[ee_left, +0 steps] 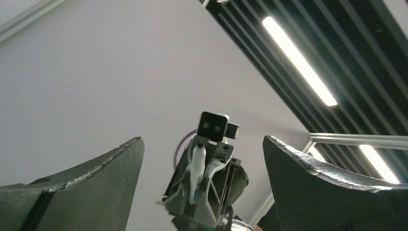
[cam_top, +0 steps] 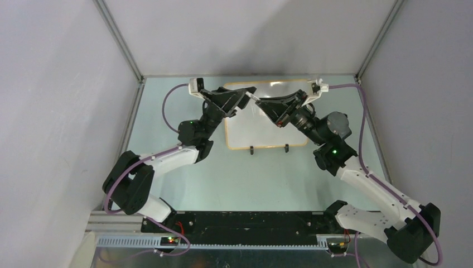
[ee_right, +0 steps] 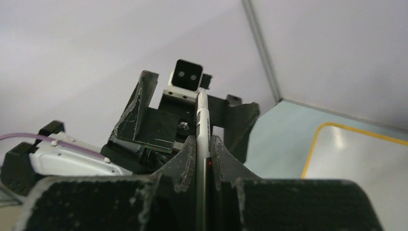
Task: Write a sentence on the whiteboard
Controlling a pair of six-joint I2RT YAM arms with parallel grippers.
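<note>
Whiteboard (cam_top: 269, 133) far beneath right hand (cam_top: 263, 104), marker (ee_right: 202, 111) in its grip

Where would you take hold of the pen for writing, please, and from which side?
Grip the middle of the barrel, with the jaws closing across it from the sides. The pen is a slim, straight white stick, so flat pads clamp it squarely there and leave an end free. The right gripper holds it just so; the left gripper stands open, not clamping it.
</note>
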